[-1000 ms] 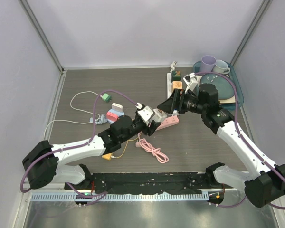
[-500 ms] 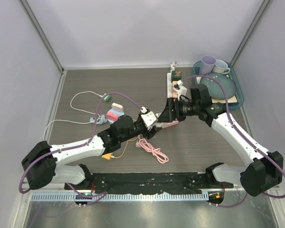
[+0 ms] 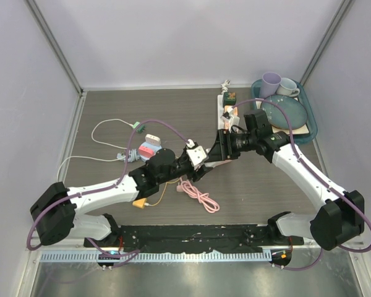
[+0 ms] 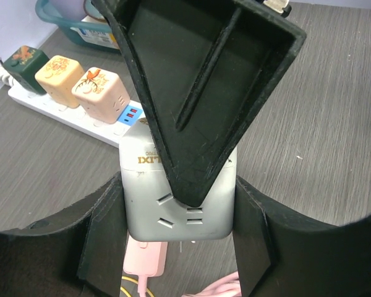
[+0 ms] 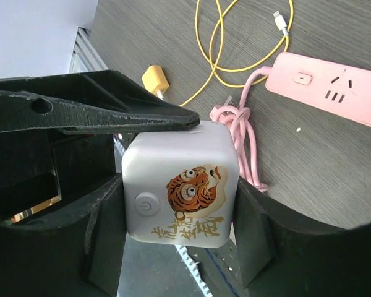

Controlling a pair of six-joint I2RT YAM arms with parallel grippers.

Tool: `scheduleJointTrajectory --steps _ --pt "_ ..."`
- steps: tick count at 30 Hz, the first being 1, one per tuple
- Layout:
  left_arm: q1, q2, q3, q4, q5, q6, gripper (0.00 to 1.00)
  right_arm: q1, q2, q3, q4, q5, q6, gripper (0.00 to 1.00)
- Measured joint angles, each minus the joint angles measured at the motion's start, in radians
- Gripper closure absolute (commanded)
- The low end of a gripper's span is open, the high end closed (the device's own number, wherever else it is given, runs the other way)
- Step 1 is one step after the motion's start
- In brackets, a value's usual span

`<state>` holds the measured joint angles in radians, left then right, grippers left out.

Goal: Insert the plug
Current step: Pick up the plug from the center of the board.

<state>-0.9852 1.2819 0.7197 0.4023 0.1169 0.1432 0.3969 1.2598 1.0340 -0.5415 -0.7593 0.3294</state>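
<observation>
Right wrist: right gripper (image 5: 179, 216) clamped on white cube adapter (image 5: 173, 164) (tiger print (image 5: 195, 185) facing lens); left gripper (image 4: 178, 210) clamps it too.

Your left arm (image 3: 102, 193) and right arm (image 3: 309, 176) wear white shells between black joint housings. A purple cable (image 3: 153, 121) loops behind the left hand (image 4: 179, 229) and the right hand (image 5: 176, 204) alike. Their fingers (image 4: 99, 241) are broad, matte black plastic wedges.
</observation>
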Motion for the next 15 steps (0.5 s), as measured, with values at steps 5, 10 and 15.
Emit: scheduleJointTrajectory --steps 5,10,15 --pt "0.0 0.001 0.002 0.001 -0.021 -0.009 0.27 -0.005 0.001 0.008 -0.008 0.008 -0.01 0.99" --pt "-0.001 0.001 0.002 -0.019 -0.098 -0.036 0.08 -0.053 -0.022 0.008 -0.014 0.105 -0.018 0.99" --pt "0.003 0.002 0.002 -0.079 -0.197 -0.063 0.05 -0.126 -0.085 -0.004 -0.013 0.267 -0.018 0.99"
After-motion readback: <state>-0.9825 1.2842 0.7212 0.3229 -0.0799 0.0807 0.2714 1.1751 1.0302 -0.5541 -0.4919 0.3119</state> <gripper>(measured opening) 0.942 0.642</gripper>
